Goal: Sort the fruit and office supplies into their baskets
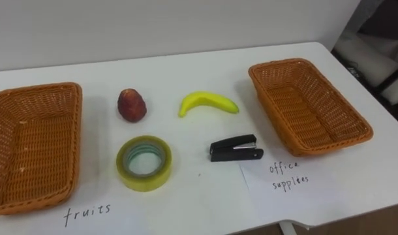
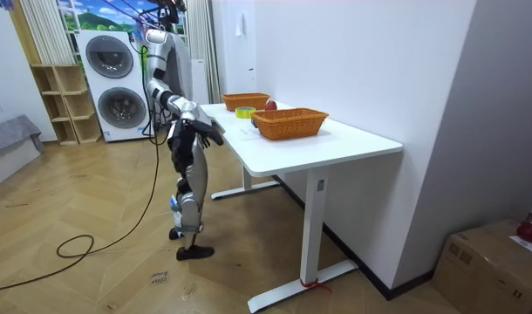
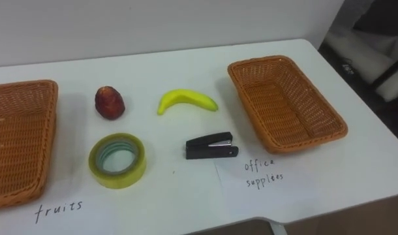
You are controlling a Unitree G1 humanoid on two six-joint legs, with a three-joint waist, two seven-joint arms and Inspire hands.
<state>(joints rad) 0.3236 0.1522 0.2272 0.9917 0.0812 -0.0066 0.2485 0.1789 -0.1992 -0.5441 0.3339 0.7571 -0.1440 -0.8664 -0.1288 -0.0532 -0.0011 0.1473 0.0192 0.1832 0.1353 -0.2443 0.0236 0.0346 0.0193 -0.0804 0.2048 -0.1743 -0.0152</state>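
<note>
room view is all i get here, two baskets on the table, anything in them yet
Observer: No. From the eye views, the left basket and the right basket both hold nothing.
Operator: ok so what's lying between them
Observer: Four things lie loose on the table. A red fruit and a banana are in the far row. A roll of yellow tape and a black stapler are in the near row, with the stapler closer to the right basket.
</note>
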